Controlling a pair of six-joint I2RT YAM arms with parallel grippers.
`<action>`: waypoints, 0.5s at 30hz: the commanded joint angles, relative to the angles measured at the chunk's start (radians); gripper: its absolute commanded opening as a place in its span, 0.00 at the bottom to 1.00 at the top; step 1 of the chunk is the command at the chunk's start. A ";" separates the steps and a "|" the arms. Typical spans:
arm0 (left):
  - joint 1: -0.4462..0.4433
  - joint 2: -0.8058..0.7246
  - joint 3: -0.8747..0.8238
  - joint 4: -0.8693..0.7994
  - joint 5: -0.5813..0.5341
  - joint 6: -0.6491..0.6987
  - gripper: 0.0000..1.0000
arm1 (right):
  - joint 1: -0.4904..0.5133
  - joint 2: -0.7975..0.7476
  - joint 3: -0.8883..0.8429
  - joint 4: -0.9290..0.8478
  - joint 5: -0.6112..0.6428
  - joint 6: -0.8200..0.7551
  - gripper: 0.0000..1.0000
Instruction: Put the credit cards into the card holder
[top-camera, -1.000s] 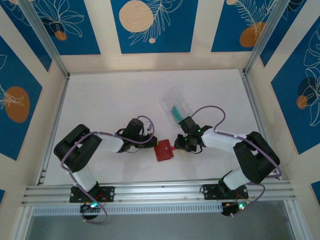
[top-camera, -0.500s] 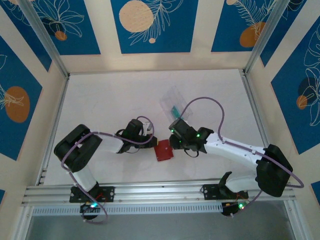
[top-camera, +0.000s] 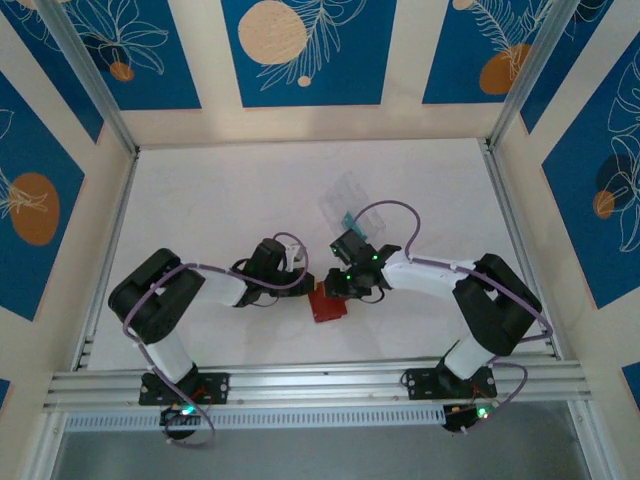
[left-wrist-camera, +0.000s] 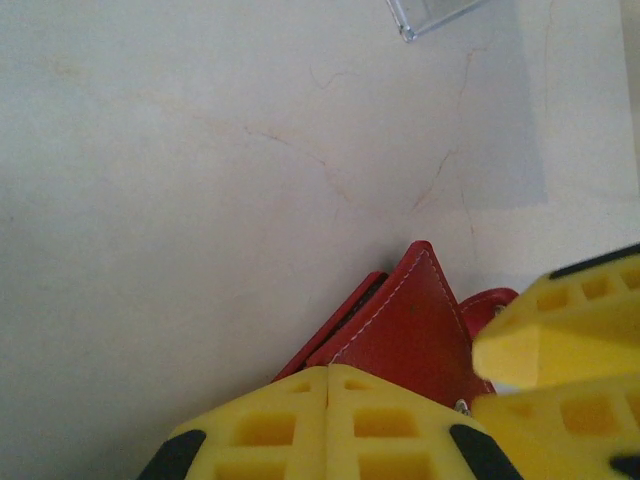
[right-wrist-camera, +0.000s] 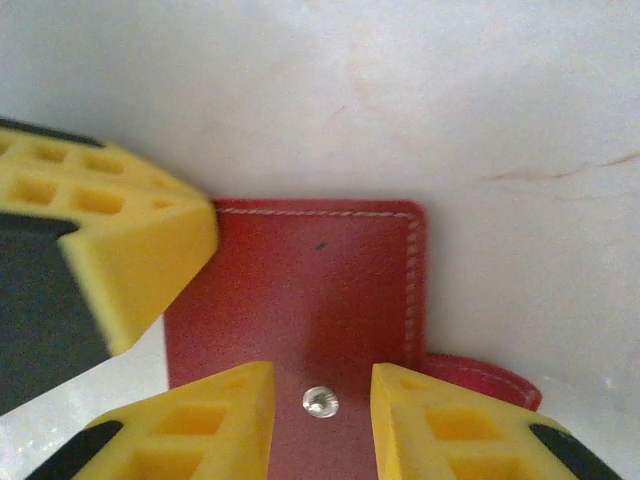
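Observation:
The red card holder (top-camera: 326, 305) lies flat near the table's front middle, between both grippers. My left gripper (top-camera: 303, 283) (left-wrist-camera: 328, 385) is shut, its yellow fingertips pressed together at the holder's (left-wrist-camera: 405, 325) left edge, where a gap shows between two red layers. My right gripper (top-camera: 338, 288) (right-wrist-camera: 322, 400) hovers open right over the holder's face (right-wrist-camera: 320, 285), one finger on each side of its small metal stud. A teal credit card (top-camera: 349, 218) sits inside the clear plastic case (top-camera: 350, 197) behind the right wrist.
A red tab (right-wrist-camera: 485, 378) sticks out from the holder's right side. The left gripper's finger (right-wrist-camera: 120, 255) crowds the holder's left in the right wrist view. Aluminium rails (top-camera: 300, 385) and patterned walls bound the white table (top-camera: 220, 200).
The right arm has folded back and its gripper has slid left onto the card holder, jaws a little wider. The left arm and the holder have stayed put.

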 joint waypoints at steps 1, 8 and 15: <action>-0.014 0.083 -0.051 -0.146 -0.045 0.000 0.00 | -0.011 -0.005 -0.019 -0.031 -0.008 0.007 0.37; -0.013 0.096 -0.053 -0.141 -0.045 0.000 0.00 | -0.021 0.055 -0.021 -0.013 -0.073 0.001 0.45; -0.013 0.104 -0.062 -0.127 -0.047 -0.003 0.00 | -0.030 0.076 -0.023 0.026 -0.131 0.005 0.41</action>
